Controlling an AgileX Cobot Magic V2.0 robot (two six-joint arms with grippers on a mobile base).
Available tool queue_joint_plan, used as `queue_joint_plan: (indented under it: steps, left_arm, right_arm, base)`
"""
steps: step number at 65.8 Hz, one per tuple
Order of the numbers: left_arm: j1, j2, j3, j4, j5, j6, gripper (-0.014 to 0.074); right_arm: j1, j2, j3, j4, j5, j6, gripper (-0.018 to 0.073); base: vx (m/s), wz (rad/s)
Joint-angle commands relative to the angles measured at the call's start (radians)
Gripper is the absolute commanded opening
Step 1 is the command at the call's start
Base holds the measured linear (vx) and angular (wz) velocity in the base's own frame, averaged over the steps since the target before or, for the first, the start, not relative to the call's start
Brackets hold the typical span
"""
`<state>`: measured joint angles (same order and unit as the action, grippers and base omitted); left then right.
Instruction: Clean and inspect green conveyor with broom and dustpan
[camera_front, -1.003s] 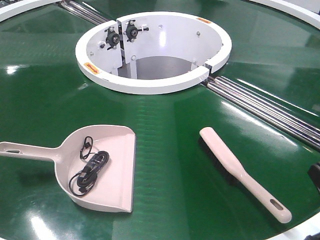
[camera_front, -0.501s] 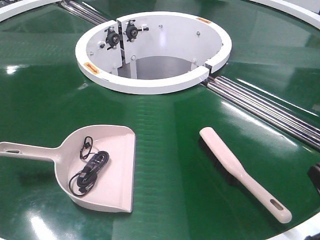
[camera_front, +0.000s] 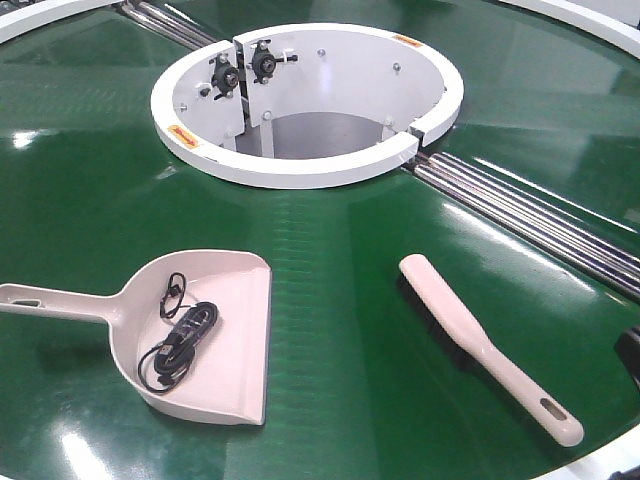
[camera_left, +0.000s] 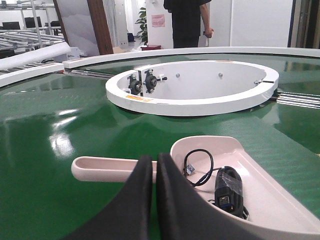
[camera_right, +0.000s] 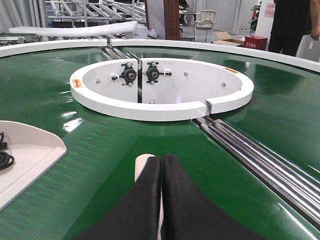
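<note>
On my front view the dustpan (camera_front: 205, 335) lies flat on the glossy green conveyor (camera_front: 330, 330) at the left, its long straight handle pointing left and its wide lip facing right, with a coiled black cable (camera_front: 178, 345) inside the smooth pink-beige scoop. To the right, well apart, the broom (camera_front: 485, 345) lies diagonally, slotted handle end toward me. My left gripper (camera_left: 156, 165) is held level short of the dustpan, jaws closed; my right gripper (camera_right: 161, 167) level off to the side of the broom, jaws closed.
</note>
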<state>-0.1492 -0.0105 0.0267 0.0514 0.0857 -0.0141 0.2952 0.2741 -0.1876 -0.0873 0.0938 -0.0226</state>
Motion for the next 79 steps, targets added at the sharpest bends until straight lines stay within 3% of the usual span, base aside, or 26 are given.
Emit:
queue_joint_plan:
  steps: [1,37,53,68,79]
  left_arm:
    - [-0.006,-0.016,0.028,0.0,-0.069,-0.01,-0.0007]
    - [-0.006,-0.016,0.028,0.0,-0.069,-0.01,-0.0007]
    - [-0.006,-0.016,0.028,0.0,-0.069,-0.01,-0.0007]
    - [-0.006,-0.016,0.028,0.0,-0.069,-0.009,-0.0006]
    - [-0.006,-0.016,0.028,0.0,-0.069,-0.009,-0.0006]
  right_arm:
    - [-0.003,0.006,-0.029,-0.005,-0.075,0.0,-0.001]
    - [-0.003,0.006,-0.029,-0.005,-0.075,0.0,-0.001]
    - [-0.008,0.006,-0.029,-0.039,-0.071,-0.091,-0.001]
    - [-0.165,-0.014,-0.029,0.014,-0.028,-0.079,-0.001]
    - [-0.165,-0.13,0.062,0.001,-0.051,-0.091,-0.001]
  base:
    - [0.0,0.0]
    - [0.0,0.0]
    - [0.0,0.0]
    - [0.0,0.0]
    - [0.0,0.0]
